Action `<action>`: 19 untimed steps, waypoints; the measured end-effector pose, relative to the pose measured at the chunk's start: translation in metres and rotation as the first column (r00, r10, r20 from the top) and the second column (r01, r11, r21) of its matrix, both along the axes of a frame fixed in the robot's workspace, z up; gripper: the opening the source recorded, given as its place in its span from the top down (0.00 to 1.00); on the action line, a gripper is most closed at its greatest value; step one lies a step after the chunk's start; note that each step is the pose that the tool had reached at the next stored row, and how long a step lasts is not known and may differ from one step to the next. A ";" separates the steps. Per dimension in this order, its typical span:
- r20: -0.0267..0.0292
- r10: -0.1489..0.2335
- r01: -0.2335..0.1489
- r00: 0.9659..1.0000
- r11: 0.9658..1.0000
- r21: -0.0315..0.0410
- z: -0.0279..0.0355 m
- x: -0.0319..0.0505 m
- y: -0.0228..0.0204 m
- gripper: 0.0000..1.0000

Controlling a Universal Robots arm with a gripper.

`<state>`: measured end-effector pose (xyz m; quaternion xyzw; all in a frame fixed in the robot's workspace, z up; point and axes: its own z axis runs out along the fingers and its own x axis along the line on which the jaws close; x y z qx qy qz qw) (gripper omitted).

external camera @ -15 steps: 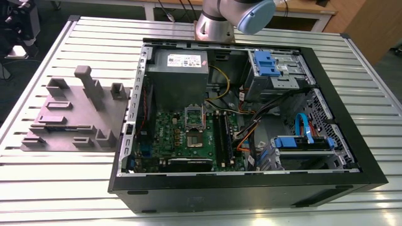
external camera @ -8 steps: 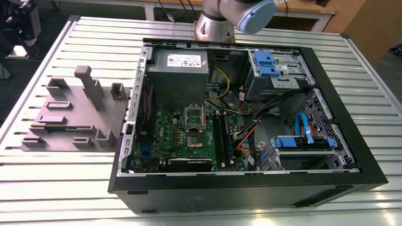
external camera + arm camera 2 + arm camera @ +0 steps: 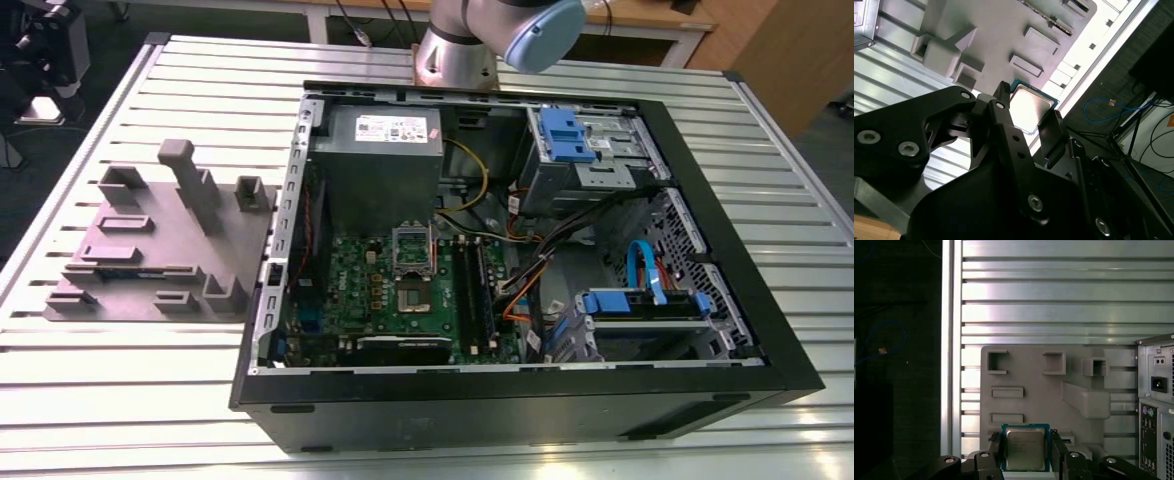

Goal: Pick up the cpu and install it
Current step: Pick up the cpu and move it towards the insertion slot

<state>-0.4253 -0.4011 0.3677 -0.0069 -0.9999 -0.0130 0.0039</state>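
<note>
Black pincer (image 3: pixel 1026 456) clamped on cpu (image 3: pixel 1025 446) by two opposite edges, wrist aimed down over grey plastic block (image 3: pixel 1026 372)

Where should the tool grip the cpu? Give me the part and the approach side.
Take the cpu by two opposite side edges, coming in square onto its metal top. It is a thin, flat square, so only the edges offer parallel faces to pinch. In the first wrist view the tool has its fingers against exactly those edges.

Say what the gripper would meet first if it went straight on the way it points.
Probably the grey block: the gripper, shut on the cpu, points at its edge, though depth is hard to judge.
</note>
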 end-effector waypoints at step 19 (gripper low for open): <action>0.000 0.000 0.000 1.000 1.000 0.000 0.0000 0.0048 0.0000 0.53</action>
